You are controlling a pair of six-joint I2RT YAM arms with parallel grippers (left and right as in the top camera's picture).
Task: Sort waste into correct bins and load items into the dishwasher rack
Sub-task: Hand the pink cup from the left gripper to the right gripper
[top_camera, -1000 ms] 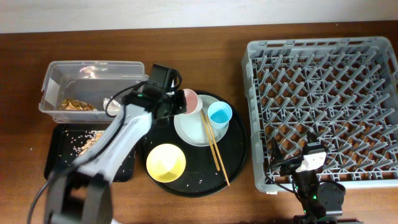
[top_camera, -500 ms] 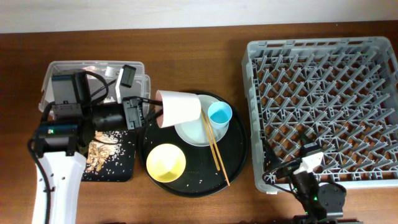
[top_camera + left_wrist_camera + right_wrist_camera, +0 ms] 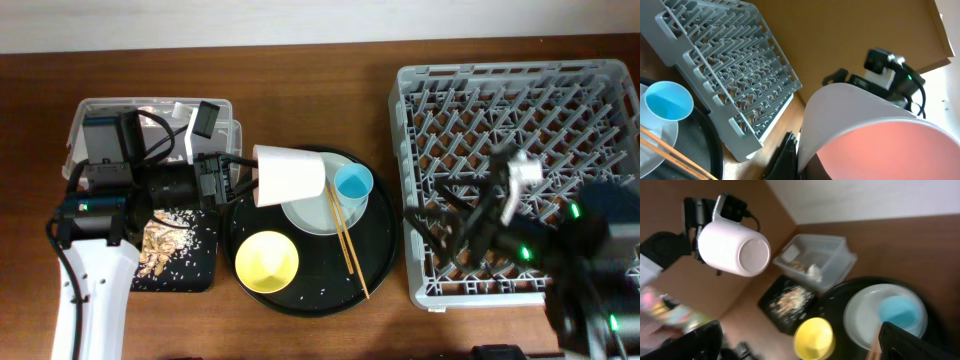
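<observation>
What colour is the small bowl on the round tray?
Yellow; the bowl shows best in the overhead view.

Left arm stands at the tabletop's near-left corner, wrist level – its end effector (image 3: 248,178) grips the pink cup (image 3: 290,175). Right end effector (image 3: 800,342) gapes wide.

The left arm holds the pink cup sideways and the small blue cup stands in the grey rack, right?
No. The overhead view shows the small blue plastic cup on the pale round plate, not in the grey pegged rack. The rest is right.
</observation>
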